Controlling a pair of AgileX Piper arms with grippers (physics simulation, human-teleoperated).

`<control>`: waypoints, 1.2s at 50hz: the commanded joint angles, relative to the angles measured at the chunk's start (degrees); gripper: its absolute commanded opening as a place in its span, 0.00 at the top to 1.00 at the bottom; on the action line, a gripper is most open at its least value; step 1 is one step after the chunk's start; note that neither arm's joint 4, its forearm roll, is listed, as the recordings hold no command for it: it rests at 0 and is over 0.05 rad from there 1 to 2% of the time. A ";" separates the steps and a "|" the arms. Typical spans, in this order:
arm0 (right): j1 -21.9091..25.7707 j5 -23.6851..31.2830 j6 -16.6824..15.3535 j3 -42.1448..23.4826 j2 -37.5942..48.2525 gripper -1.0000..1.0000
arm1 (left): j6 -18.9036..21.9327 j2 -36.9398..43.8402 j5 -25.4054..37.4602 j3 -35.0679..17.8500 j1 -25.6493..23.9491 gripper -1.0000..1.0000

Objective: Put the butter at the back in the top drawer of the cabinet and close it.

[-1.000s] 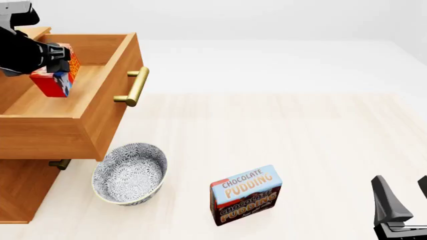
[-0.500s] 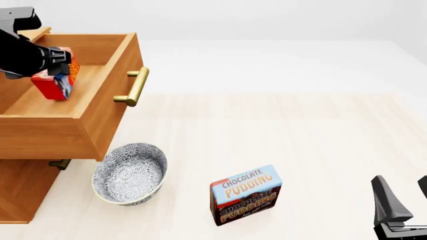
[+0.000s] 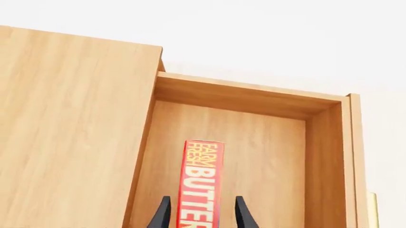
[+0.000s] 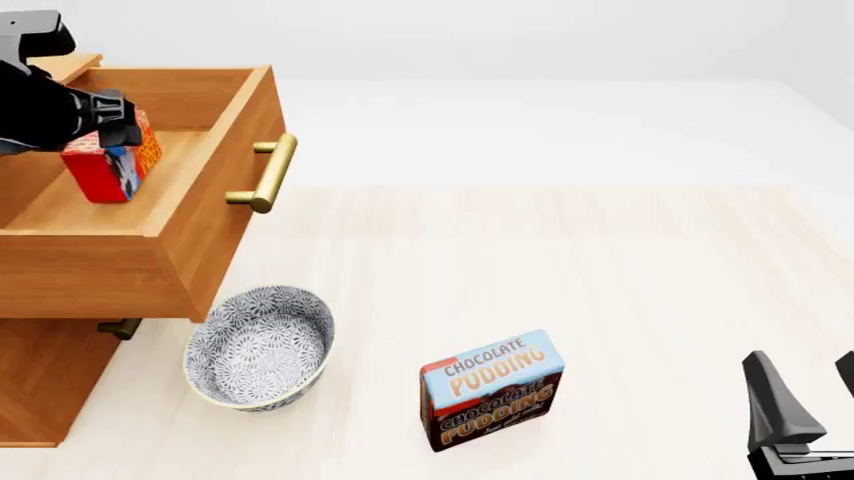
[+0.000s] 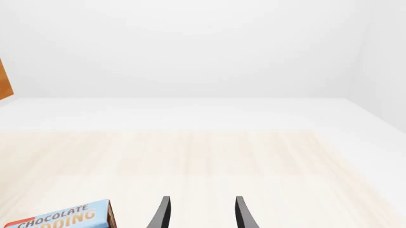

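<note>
Butter [image 4: 112,165] in left gripper [image 4: 118,120] above open top drawer [image 4: 200,205]; patterned bowl [image 4: 259,346] below, pudding box [image 4: 491,389] nearby.

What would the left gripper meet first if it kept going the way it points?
Likely the drawer floor: the left gripper points down into it, with the butter between its fingers; depth is unclear.

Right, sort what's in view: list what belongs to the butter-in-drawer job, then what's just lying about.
Belongs to the job:
- butter, between the left gripper's fingers
- top drawer, pulled open
- cabinet

Just lying about:
- patterned bowl
- Chocolate Pudding box
- right gripper, idle and open
</note>
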 commanded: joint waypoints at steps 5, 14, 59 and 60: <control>0.00 0.00 0.00 0.00 0.00 0.00 | -1.44 -1.32 -0.15 -1.31 -1.77 0.00; 0.00 0.00 0.00 0.00 0.00 0.00 | -2.24 -3.46 1.02 -3.20 -3.27 0.00; 0.00 0.00 0.00 0.00 0.00 0.00 | -4.23 -10.38 4.97 -15.29 -20.98 0.00; 0.00 0.00 0.00 0.00 0.00 0.00 | -4.29 -10.17 4.95 -15.33 -21.40 0.00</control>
